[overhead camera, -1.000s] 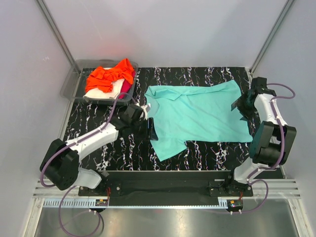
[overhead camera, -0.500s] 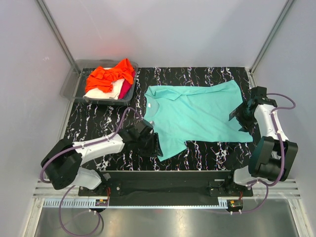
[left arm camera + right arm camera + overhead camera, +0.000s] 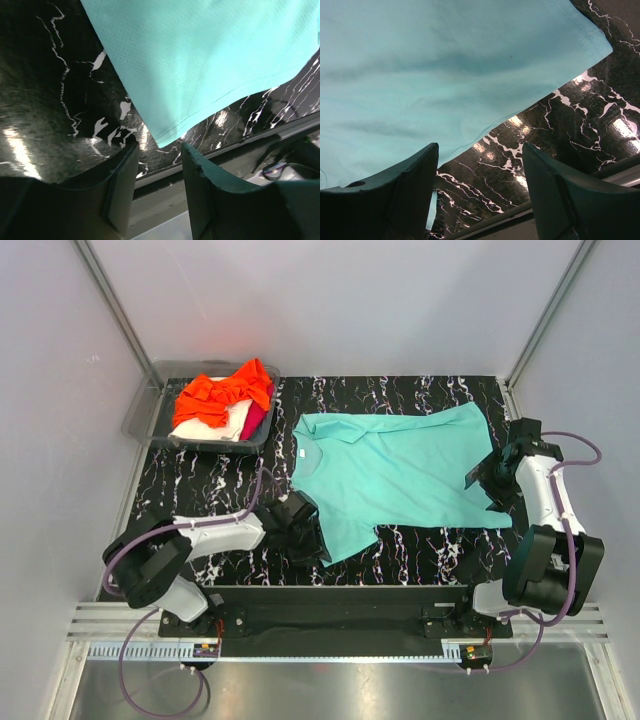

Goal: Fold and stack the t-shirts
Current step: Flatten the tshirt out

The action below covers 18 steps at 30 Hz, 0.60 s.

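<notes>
While arms reach low at the turquoise t-shirt point(image 3: 400, 475), left gripper point(image 3: 159, 146) spread, empty, right gripper point(image 3: 480, 147) likewise.

On the counter point(image 3: 200, 490), from the middle out to the right: a shirt point(image 3: 400, 475) spread flat, collar to the left, hem to the right, one sleeve far, one near. In the far left corner: a tray point(image 3: 138, 418), with a heap of shirts point(image 3: 222, 400) inside. Tray near the collar, apart from it. Just left of the near sleeve's corner: the left pincer point(image 3: 305, 540). At the hem, toward its near corner: the right pincer point(image 3: 482, 475).
</notes>
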Available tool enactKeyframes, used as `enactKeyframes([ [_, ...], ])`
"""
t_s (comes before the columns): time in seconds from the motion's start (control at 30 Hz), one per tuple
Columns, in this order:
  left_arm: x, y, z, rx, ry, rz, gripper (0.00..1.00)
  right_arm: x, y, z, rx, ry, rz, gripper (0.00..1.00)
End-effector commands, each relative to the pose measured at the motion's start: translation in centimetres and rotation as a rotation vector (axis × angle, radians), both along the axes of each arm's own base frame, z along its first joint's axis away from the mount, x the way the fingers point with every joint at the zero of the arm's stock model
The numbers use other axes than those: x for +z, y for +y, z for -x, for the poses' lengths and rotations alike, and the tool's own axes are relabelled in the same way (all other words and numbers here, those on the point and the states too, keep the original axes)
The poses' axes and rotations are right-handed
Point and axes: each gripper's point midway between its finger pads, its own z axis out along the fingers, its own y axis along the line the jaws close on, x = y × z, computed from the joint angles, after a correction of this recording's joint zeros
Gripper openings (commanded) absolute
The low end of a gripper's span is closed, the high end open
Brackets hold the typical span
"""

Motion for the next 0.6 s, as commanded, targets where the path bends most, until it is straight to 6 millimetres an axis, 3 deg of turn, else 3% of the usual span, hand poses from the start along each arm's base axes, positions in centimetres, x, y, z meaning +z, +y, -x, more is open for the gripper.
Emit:
enactKeyframes([
  [0.0, -0.8, -0.4, -0.9, 0.065, -0.005, -0.015, 0.46, 0.6, -0.6, 0.8, 0.007, -0.003, 0.045, 0.75],
  [0.13, -2.7, 0.3, -0.2, 0.103, 0.062, -0.066, 0.43, 0.6, -0.9, 1.0, 0.01, 0.0, 0.061, 0.75],
  [0.33, -3.0, 0.9, -0.5, 0.132, 0.048, -0.084, 0.2, 0.2, -1.0, 1.2, -0.003, 0.016, 0.059, 0.75],
  [0.47, -0.8, 1.4, -2.1, 0.125, -0.06, -0.075, 0.01, -0.4, -1.3, 1.3, -0.036, 0.033, 0.043, 0.74],
  [0.57, 1.2, 0.9, -2.9, 0.028, -0.145, -0.061, 0.0, -1.2, -1.6, 1.6, -0.072, 0.051, 0.012, 0.72],
])
